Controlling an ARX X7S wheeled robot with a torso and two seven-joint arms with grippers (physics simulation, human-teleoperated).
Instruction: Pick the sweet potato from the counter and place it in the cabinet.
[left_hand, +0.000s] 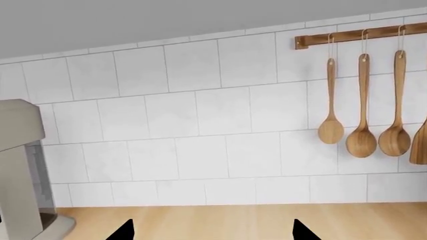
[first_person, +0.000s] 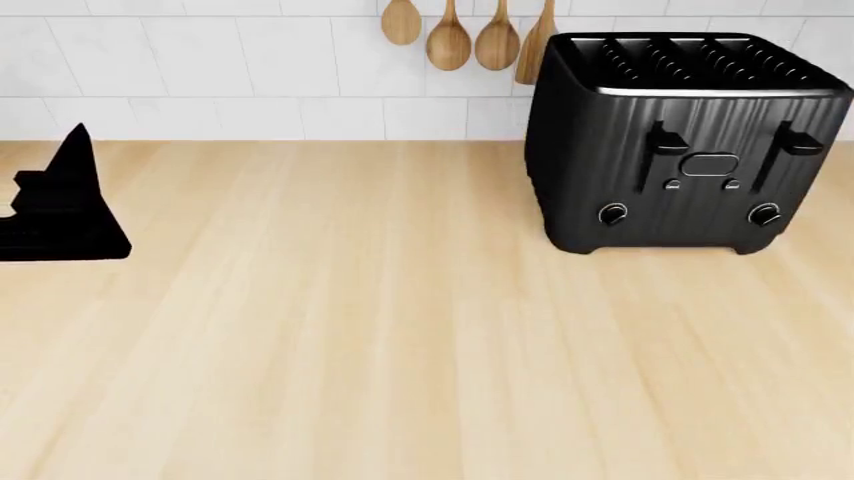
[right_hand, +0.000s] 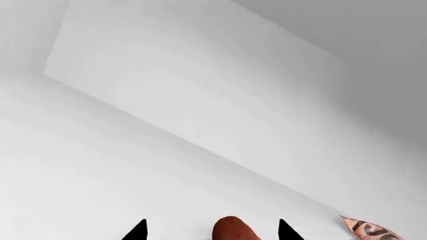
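The sweet potato (right_hand: 232, 231) shows only as a rounded reddish-brown end, lying on a white surface between the fingertips of my right gripper (right_hand: 211, 232). Those fingertips stand wide apart, with white gaps on both sides of the tuber, so the gripper is open. White panels around it look like the inside of the cabinet (right_hand: 200, 100). My left gripper (left_hand: 213, 232) is open over the light-wood counter (left_hand: 220, 220) and holds nothing. It appears as a black shape (first_person: 60, 215) at the left of the head view. The right gripper is out of the head view.
A black toaster (first_person: 681, 140) stands at the back right of the counter (first_person: 400, 330). Wooden spoons (left_hand: 363, 115) hang from a rail on the tiled wall. A grey appliance (left_hand: 20, 165) stands near the left gripper. An orange-and-white packet (right_hand: 368, 229) lies beside the sweet potato.
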